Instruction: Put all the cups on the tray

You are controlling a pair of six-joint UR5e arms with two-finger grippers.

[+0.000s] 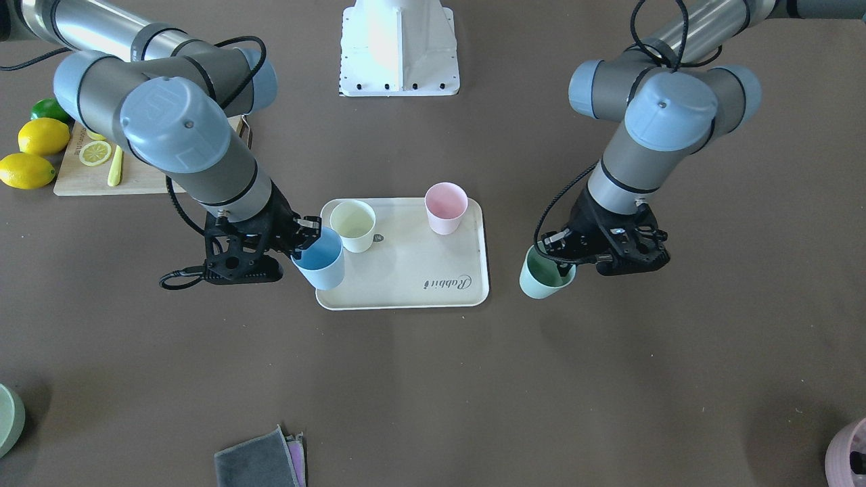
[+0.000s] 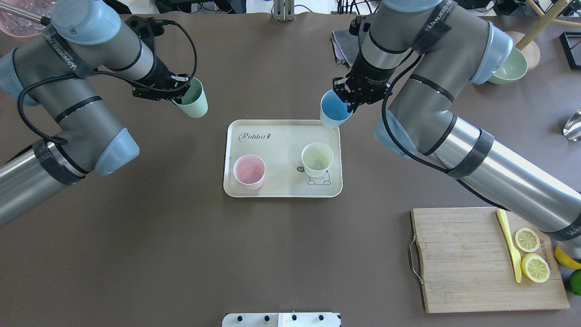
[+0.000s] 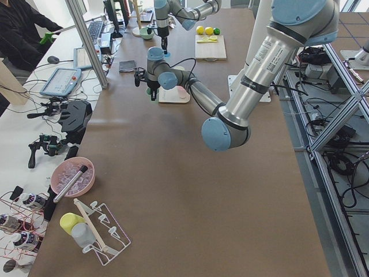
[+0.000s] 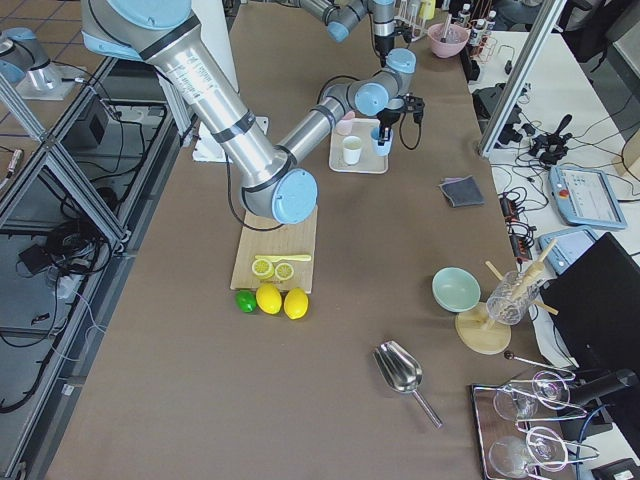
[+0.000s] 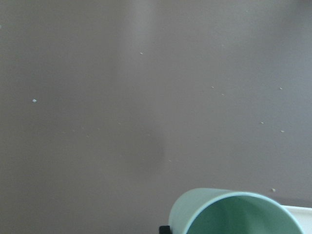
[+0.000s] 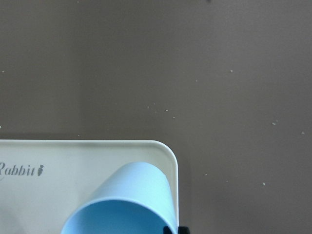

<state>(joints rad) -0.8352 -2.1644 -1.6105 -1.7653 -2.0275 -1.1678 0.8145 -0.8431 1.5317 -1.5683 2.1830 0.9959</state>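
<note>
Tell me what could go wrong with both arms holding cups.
The blue cup, tilted in the right pincer, hangs over the tray corner; released here it might catch the rim and tip.
The green cup in the left pincer is over bare table; letting go now would miss the tray.

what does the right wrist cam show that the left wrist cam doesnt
Only the right wrist view shows the light blue cup, seen over a rounded corner of the cream tray, and the "Rabbit" script printed on it. Only the left wrist view shows the mint green cup, with brown table behind it. Both show the table surface and some of the tray, though the left wrist view catches only a sliver of it at its bottom right corner.
</note>
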